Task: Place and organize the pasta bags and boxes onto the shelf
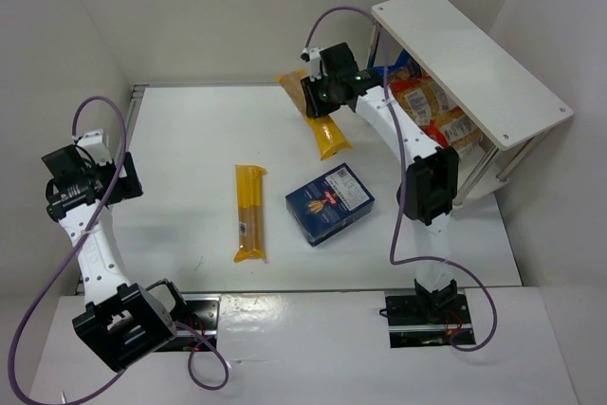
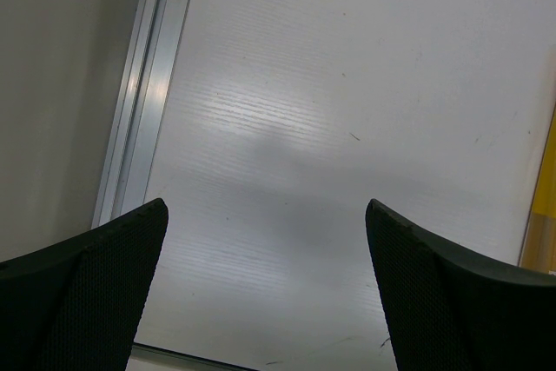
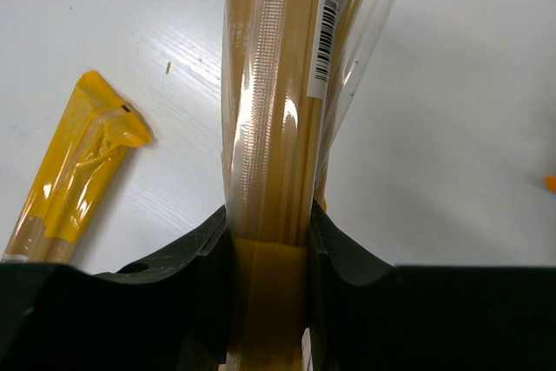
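Note:
My right gripper is shut on a long yellow spaghetti bag, gripped near its middle, one end reaching away over the table. A second yellow spaghetti bag lies flat mid-table. The dark blue pasta box lies to its right. The white shelf stands at the back right, with red and orange bags on its lower tier. My left gripper hangs open over bare table at the far left, nothing between its fingers.
An aluminium rail runs along the table's left edge beside the wall. White walls close in the left, back and right. The shelf's thin legs stand close to the right arm's elbow.

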